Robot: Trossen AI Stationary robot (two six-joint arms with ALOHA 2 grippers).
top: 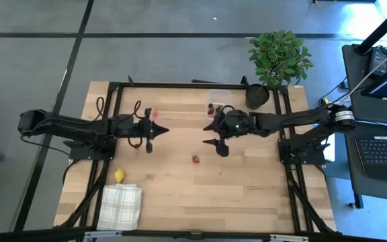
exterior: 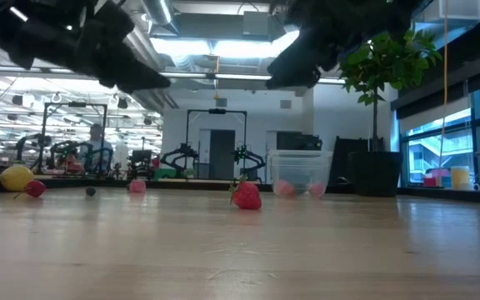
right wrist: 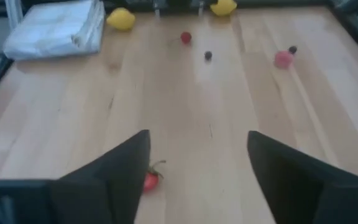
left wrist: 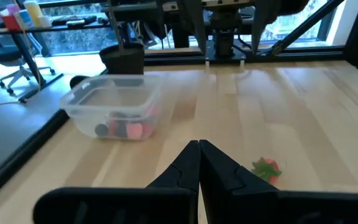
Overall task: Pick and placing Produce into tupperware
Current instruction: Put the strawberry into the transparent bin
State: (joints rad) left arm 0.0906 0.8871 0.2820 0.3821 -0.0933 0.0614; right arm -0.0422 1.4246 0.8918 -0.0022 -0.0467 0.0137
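Right claw (right wrist: 197, 180): hung above the table just beside the clear box (top: 215, 107), fingers spread apart, nothing between them.
Left claw (left wrist: 199, 163): clenched tight and empty, waiting well apart from the box, pointed toward it.
Box: stood near the potted plant (top: 279, 59), with a few red and dark fruit pieces (left wrist: 124, 129) inside.
Strawberry (top: 195, 159): lay on the bare wood well apart from the box, below the right claw.
Lemon (top: 119, 176): far from the box, just beside the folded cloth (top: 121, 206).
Other berries (right wrist: 283, 58): scattered on the table, well apart from the box.
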